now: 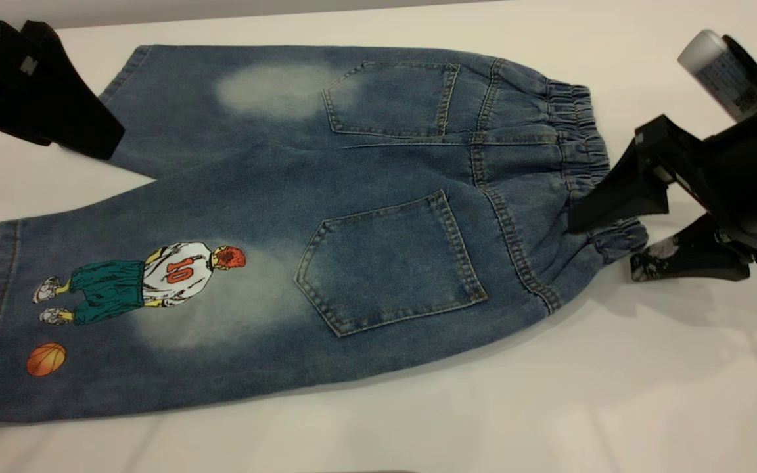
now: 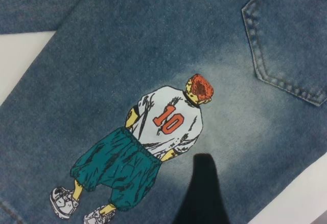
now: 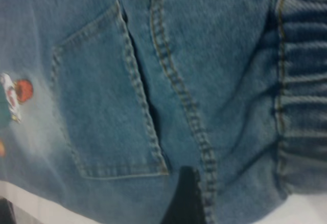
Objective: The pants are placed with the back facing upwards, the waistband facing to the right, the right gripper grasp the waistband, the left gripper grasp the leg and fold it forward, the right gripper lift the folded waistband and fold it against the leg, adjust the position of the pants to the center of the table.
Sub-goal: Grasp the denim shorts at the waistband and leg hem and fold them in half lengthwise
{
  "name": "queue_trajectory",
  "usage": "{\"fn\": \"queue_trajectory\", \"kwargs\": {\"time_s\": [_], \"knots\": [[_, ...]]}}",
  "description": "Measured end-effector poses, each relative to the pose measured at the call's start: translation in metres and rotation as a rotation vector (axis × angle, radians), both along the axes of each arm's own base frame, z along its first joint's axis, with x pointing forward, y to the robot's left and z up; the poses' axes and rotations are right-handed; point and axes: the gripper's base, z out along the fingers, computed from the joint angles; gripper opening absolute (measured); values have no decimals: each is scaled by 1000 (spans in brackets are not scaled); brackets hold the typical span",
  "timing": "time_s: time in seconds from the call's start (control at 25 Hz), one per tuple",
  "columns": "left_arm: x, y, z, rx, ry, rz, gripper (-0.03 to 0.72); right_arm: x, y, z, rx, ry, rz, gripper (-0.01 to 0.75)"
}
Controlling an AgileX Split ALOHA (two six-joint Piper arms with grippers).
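Faded blue denim pants (image 1: 273,230) lie flat, back up, across the white table (image 1: 615,394). At its right edge, the cylinder-bearing black right gripper (image 1: 605,246) straddles the ruched waistband (image 1: 582,138), prongs spread. The plain black left gripper (image 1: 99,135) hovers over the far leg; its grip I can't tell.

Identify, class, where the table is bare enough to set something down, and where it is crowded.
Bare table lies along the near edge below the pants, and in a strip beyond them. It is crowded at the waistband, where the right gripper straddles it, and at the far leg under the left gripper.

Light: bright, even, apparently overhead.
Shadows: soft, under the right gripper (image 1: 605,246) on the table (image 1: 549,407).
Focus: right wrist view blurred.
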Motion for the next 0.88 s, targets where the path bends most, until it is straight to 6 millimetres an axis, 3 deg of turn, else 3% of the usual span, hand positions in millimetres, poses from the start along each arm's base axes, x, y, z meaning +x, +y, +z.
{"fn": "queue_trajectory", "kwargs": {"time_s": [0.48,0.88], "knots": [[0,0,0,1,-3,1,535,5,-3,-2,-53,-33,27,565],[0,0,0,1,-4,2,535,13,1,-11,0,-25,46,565]]}}
